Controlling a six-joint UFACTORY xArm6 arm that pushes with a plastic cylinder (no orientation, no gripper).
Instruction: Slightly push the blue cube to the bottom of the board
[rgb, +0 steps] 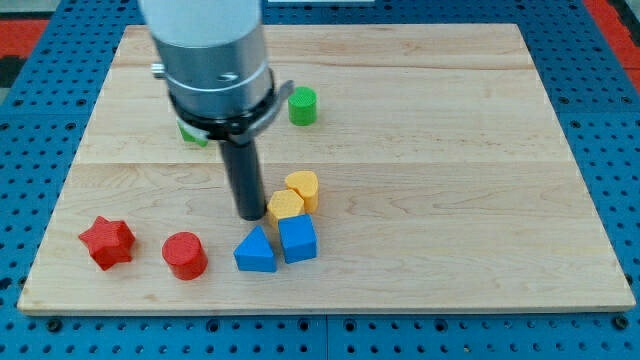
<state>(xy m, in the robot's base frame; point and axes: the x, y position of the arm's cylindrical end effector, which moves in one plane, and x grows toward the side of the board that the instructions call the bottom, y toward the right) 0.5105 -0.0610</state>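
Tip (250, 215) stands bare, holding nothing, just beside the yellow blocks (287, 206), at about 10 o'clock from the blue cube (298, 239) and not touching it. Blue cube sits low of board centre beside the blue triangular block (256, 251). Judged so, the push toward 6 o'clock is not yet begun.

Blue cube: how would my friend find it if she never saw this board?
Look at the wooden board, near the middle of its bottom edge, where four blocks huddle. The blue cube is the lower right one, below the yellow blocks. Its blue neighbour is a pointed wedge; the cube is boxy.
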